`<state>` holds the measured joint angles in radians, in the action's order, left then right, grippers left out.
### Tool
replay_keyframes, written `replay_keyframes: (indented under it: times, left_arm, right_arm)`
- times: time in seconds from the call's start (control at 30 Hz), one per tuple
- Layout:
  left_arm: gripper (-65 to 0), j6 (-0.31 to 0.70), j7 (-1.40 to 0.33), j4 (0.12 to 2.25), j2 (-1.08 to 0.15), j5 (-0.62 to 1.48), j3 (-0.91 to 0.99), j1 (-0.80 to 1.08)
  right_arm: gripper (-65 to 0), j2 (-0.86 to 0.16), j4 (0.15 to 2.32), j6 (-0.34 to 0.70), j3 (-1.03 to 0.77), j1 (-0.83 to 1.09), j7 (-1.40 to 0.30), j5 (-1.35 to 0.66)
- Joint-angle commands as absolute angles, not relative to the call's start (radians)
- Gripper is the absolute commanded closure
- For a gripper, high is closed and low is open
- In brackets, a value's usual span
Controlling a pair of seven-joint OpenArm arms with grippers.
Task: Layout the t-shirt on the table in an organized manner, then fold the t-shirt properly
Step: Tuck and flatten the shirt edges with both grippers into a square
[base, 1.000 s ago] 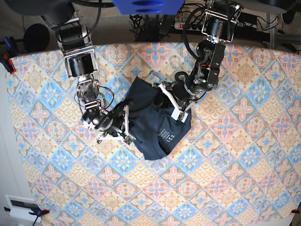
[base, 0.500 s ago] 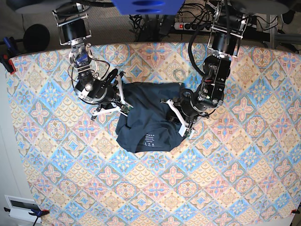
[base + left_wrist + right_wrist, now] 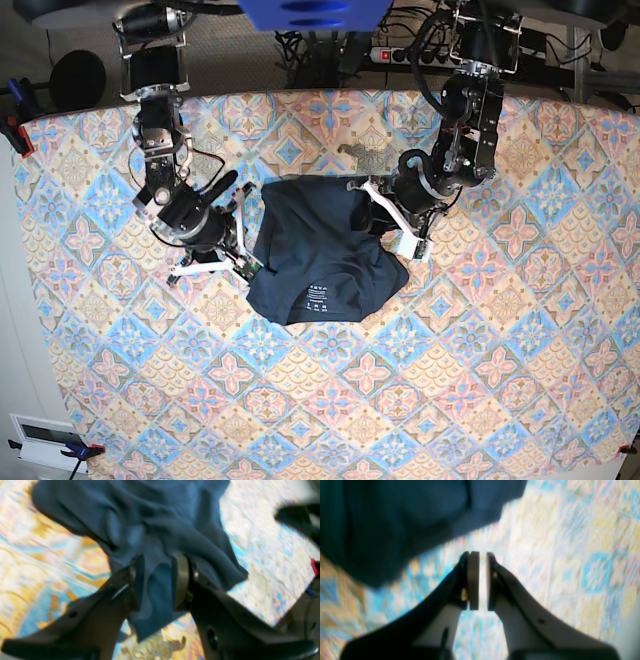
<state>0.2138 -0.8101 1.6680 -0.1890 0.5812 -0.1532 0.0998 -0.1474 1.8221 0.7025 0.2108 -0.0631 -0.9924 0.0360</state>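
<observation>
Fabric of the t-shirt (image 3: 155,525) is seen beyond the part-open pads of the left pincer (image 3: 158,582), with nothing held between the two jaws in the left wrist view. In the base view, the t-shirt (image 3: 320,250) is laid crumpled on the table (image 3: 480,360), near its middle, with pale label text turned up near the lower edge. The left pincer (image 3: 392,222) is placed at the garment's right edge in that view. The right pincer (image 3: 482,580) is shown with nothing held, its pads drawn almost together with only a narrow slit between them, just beside the shirt's edge over the patterned cloth; in the base view it (image 3: 232,238) is found at the shirt's left side.
</observation>
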Motion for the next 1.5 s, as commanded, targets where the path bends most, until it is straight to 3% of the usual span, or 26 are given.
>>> replay_keyframes:
  times: [0.0, 0.37, 0.63, 0.97, 1.47]
  left_arm:
    - [-17.1, 0.22, -0.789, 1.67, -0.189, 0.57, -0.151, 0.087]
    - [-17.1, 0.217, -0.789, 1.554, -0.191, 0.42, -0.151, 0.105]
    - [-17.1, 0.217, -0.789, 1.554, -0.188, 0.426, -0.151, 0.11]
    - [-17.1, 0.22, -0.789, 1.555, -0.219, 0.426, -0.151, 0.147]
    - [-17.1, 0.22, -0.788, 1.564, -0.231, 0.43, -0.15, 0.168]
  right_arm:
    - [-4.6, -0.148, 1.842, 0.698, 0.216, -0.088, -0.978, 0.013]
    - [-4.6, -0.019, 1.81, 0.698, 0.303, -0.124, -0.978, -0.008]
    - [-4.6, 0.053, 1.63, 0.698, 0.343, -0.18, -0.969, -0.008]
    - [-4.5, 0.013, 1.356, 0.698, 0.285, -0.283, -0.816, -0.008]
    - [-4.5, -0.105, 1.334, 0.698, 0.073, -0.315, -0.806, -0.007]
